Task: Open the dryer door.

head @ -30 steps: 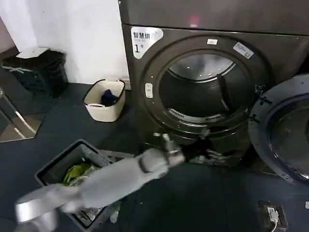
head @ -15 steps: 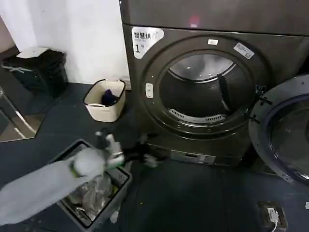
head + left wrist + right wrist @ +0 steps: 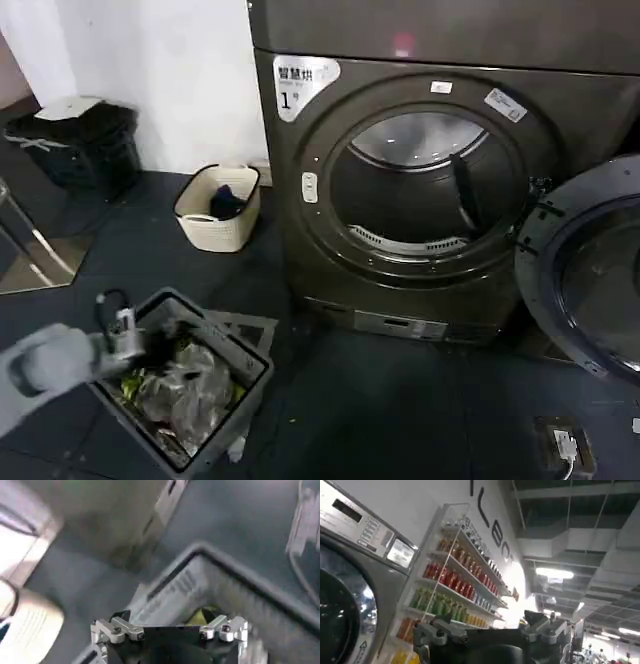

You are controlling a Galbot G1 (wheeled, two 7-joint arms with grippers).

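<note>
The dryer (image 3: 420, 60) is a dark grey-brown front loader with a white label (image 3: 300, 80) marked "1". Its round drum opening (image 3: 420, 190) is uncovered. The dryer door (image 3: 590, 270) stands swung out at the right edge, its dark inner side and glass facing me. My left gripper (image 3: 155, 345) hangs low at the left, far from the door, over the rim of a grey bin (image 3: 255, 365). In the left wrist view the left gripper (image 3: 170, 630) looks down at the bin's corner (image 3: 200, 555). My right gripper (image 3: 490, 635) points up towards a ceiling and shelves.
A white basket (image 3: 218, 208) stands on the floor left of the dryer, with a black crate off to its left. The grey bin holds green and clear bags. A small power box (image 3: 565, 445) lies at the lower right. Shelves of bottles (image 3: 455, 580) are beside a silver machine (image 3: 350, 580).
My left arm has pulled back from in front of the dryer's base, down and to the left, to above the grey bin. The door has stayed swung open.
</note>
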